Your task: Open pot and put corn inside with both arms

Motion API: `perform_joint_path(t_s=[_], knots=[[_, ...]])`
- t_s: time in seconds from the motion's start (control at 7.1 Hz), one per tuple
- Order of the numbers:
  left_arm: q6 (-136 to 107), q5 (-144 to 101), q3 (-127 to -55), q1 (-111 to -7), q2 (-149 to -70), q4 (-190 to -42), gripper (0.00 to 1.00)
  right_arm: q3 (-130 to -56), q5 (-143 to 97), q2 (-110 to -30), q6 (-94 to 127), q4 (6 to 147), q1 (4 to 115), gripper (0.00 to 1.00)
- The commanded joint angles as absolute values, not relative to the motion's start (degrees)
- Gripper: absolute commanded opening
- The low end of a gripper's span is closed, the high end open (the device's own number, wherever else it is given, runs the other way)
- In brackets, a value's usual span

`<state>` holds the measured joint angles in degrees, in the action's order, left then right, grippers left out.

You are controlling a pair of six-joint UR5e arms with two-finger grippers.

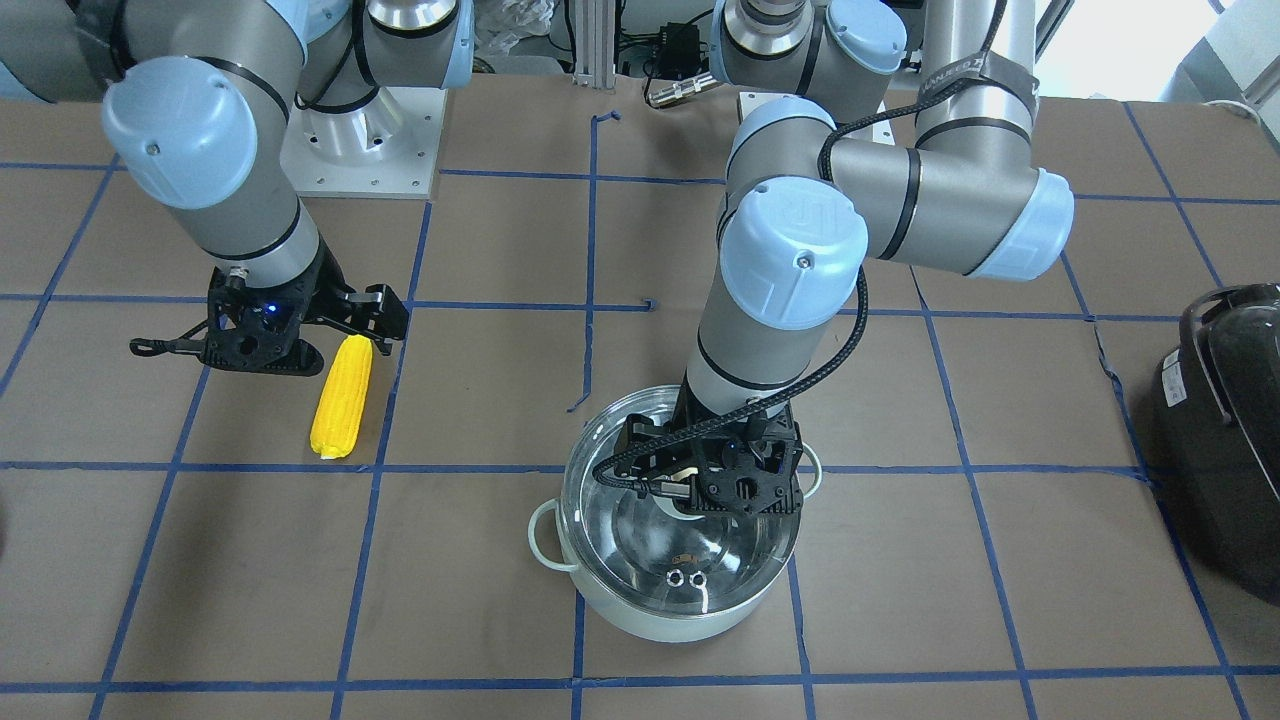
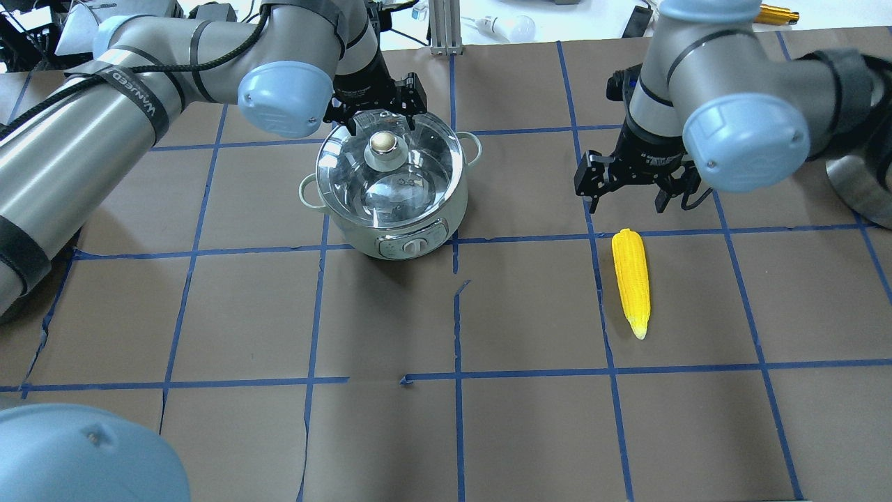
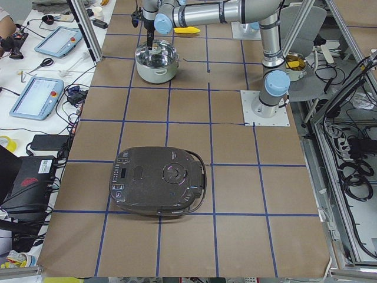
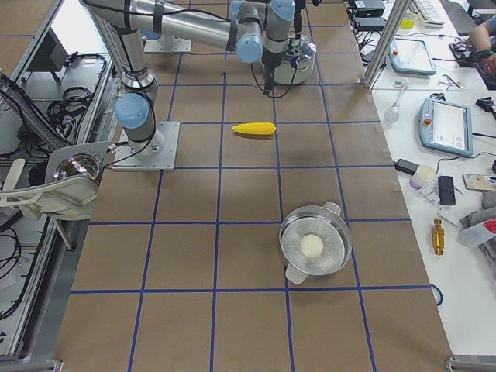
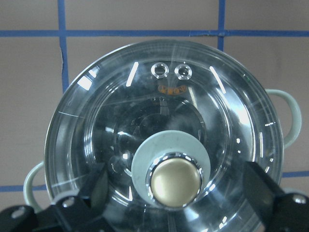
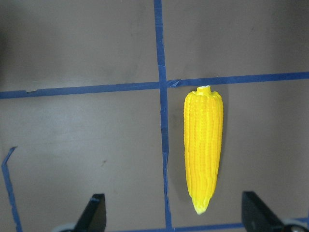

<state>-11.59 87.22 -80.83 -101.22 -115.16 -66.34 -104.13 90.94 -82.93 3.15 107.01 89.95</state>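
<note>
On the brown paper-covered table (image 2: 529, 432), gridded with blue tape, a bright yellow tapered corn cob (image 2: 631, 279) with ridged kernels is laid flat, well apart from the pot. Farther off, the round pale mint-green pot (image 2: 411, 240) is capped by its clear glass lid (image 2: 418, 181), topped with a brassy domed knob (image 2: 382, 143). The left gripper (image 2: 380, 115) is held over the lid, fingers spread either side of the knob without touching it. The right gripper (image 2: 631, 187) is poised beyond the cob's blunt end, fingers parted, nothing grasped.
</note>
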Motion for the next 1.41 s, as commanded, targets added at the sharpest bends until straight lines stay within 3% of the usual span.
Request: perform_joint_path(t_s=[0.0, 0.14, 0.28, 0.99, 1.13, 1.27], knots=[[-12.82, 87.01, -81.91, -101.34, -115.58, -66.45, 0.92, -115.79, 91.41, -82.79, 1.77, 123.41, 88.43, 1.00], [-12.92, 86.84, -82.09, -101.34, -115.58, -66.45, 0.85, -120.28, 91.41, -82.36, -2.94, 130.27, 86.24, 0.99], [-13.35, 87.10, -82.09, -101.34, -115.40, -66.53, 0.66, -123.37, 90.71, -80.44, -5.51, 135.30, 82.83, 0.95], [-15.82, 87.19, -81.92, -101.16, -114.70, -67.06, 0.49, -126.47, 90.35, -76.65, -5.71, 140.08, 82.18, 0.85], [-15.82, 87.19, -81.83, -101.16, -114.61, -67.32, 0.45, -126.30, 90.35, -76.38, -5.54, 140.18, 82.18, 0.70], [-15.82, 86.93, -81.48, -100.99, -113.65, -67.50, 0.42, -126.04, 90.35, -76.38, -5.71, 140.19, 82.18, 0.43]])
